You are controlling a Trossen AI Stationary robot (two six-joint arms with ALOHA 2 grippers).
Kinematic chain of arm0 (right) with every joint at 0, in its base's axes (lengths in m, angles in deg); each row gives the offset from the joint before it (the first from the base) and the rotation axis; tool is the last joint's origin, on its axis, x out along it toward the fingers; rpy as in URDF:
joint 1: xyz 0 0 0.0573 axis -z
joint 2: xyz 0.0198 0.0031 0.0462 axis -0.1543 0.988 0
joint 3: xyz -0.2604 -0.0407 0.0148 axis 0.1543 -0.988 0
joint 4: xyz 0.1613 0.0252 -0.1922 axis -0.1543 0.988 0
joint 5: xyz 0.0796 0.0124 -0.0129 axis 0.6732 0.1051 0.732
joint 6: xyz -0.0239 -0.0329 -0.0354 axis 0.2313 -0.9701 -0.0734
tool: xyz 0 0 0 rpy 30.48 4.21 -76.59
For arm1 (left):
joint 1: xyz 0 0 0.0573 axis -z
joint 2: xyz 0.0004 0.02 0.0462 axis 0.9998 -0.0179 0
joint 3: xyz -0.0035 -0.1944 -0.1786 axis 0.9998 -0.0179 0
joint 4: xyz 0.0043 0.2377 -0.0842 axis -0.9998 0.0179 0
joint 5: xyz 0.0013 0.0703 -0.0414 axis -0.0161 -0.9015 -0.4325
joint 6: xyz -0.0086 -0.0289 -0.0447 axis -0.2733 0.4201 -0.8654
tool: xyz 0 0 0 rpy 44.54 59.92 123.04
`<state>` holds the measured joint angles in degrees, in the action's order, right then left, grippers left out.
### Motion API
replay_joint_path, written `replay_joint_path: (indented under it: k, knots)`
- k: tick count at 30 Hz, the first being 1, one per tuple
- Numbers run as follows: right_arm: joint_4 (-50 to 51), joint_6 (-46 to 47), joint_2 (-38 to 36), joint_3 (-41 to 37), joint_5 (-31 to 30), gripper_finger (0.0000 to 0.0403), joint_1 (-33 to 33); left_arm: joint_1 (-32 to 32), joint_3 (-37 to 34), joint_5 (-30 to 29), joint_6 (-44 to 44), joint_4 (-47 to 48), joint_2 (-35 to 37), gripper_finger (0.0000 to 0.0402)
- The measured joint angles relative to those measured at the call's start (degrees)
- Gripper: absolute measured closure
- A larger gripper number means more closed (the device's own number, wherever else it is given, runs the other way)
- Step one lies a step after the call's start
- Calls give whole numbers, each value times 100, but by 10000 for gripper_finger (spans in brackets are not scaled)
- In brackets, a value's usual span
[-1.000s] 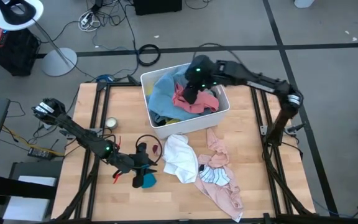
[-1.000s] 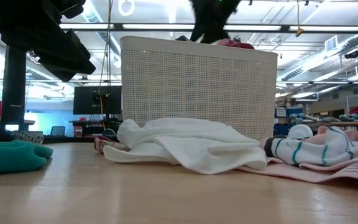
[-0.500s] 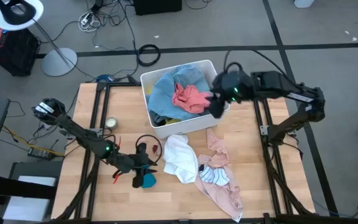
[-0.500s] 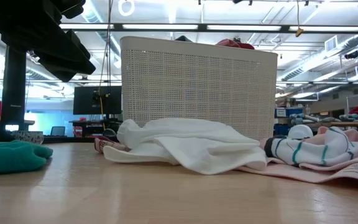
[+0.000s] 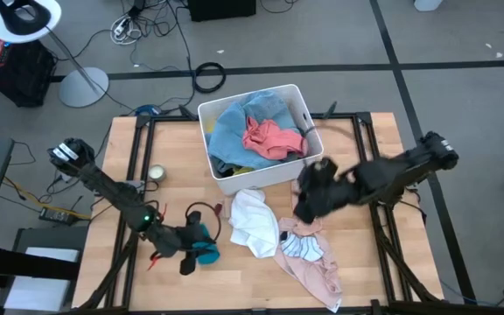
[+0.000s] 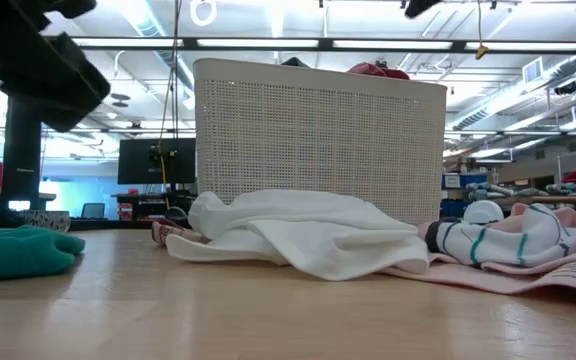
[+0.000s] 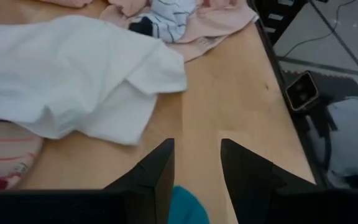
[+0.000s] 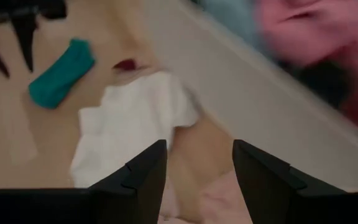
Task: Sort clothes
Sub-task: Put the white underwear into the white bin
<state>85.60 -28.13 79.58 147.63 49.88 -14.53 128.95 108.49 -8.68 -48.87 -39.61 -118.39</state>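
Observation:
A white bin at the table's far middle holds light blue denim and a pink garment. A white garment lies on the table in front of it, with pink and striped garments to its right. A teal garment lies at the near left. My left gripper is open, above the teal garment's edge. My right gripper is open and empty above the table, between the bin and the pink garments.
A small round roll and a dark cord loop lie on the table's left half. Bare wood shows along the near left and the far right of the table. The bin's perforated wall stands behind the white garment.
My right gripper has left the bin, gone over its right rim, then toward the table's near edge, and now hangs over the pink garments. My left gripper has shifted a little toward the near left, by the teal garment. The clothes have kept still.

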Motion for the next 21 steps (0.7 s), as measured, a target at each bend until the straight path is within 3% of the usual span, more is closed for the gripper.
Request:
replay_joint_path:
  k: [9, 21]
  knots:
    - [-2285, -285, 1141, -1080, 436, 217, -310, 262, 0, -134, -36, -72, 0, 265]
    - [-3101, -313, 2866, -1083, 860, 217, 240, 257, 0, -137, 140, -77, 0, 265]
